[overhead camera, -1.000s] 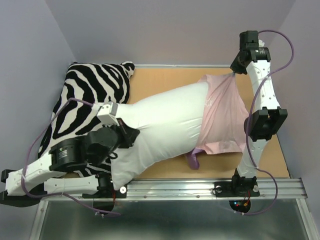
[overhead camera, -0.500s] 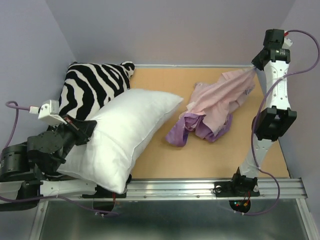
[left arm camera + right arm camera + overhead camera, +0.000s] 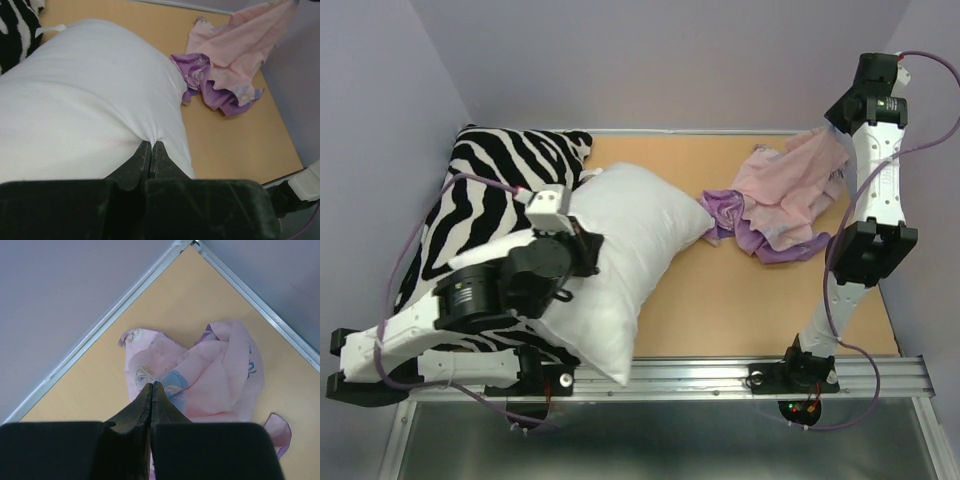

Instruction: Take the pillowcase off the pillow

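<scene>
The tan tabletop (image 3: 720, 300) shows bare to the right of the pillow (image 3: 630, 230), a plump white one that lies slantwise from the near edge up towards the middle. To the pillow's left, partly under it, lies a zebra pillow (image 3: 490, 190), its black and white stripes reaching to the far left corner. The pillowcase (image 3: 785, 200) is wholly off the pillow and lies in a crumpled heap to its right; the pale pink inside is mostly uppermost, and a purple fold at the heap's near side touches, or lies just beside, the pillow's far right corner. One pink part of it rises from the heap to the right hand (image 3: 151, 386), which is closed on that cloth, well apart from the pillow. The left hand (image 3: 151, 147) is over the pillow's middle, fingers pressed together, pinching a tuck of the white fabric.
</scene>
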{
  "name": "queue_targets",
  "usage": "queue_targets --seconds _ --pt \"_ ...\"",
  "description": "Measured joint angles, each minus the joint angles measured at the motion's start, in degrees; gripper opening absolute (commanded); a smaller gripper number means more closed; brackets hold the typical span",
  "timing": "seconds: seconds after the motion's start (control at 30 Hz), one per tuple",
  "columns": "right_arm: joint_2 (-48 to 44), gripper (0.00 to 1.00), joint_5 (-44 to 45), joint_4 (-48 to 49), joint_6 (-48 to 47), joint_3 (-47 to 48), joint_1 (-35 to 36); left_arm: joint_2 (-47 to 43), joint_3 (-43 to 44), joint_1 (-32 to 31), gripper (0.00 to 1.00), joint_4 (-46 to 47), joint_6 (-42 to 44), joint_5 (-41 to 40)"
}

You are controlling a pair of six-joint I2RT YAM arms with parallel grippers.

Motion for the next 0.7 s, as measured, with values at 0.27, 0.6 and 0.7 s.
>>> queue_targets --seconds 0.27,0.6,0.7 --pt "-14.86 0.01 -5.44 1.36 -2.05 -9.35 0.61 16.48 -6.71 0.00 0.00 16.70 0.92 10.36" --pt "-23.78 0.01 -7.76 6.01 -4.09 -22.69 2.51 28.52 -11.15 3.45 0.00 31.89 -0.17 21.64" --pt "-23.82 0.01 -8.20 7.52 -4.02 -29.29 2.91 30.80 -12.35 5.53 0.00 36.17 -0.61 24.87"
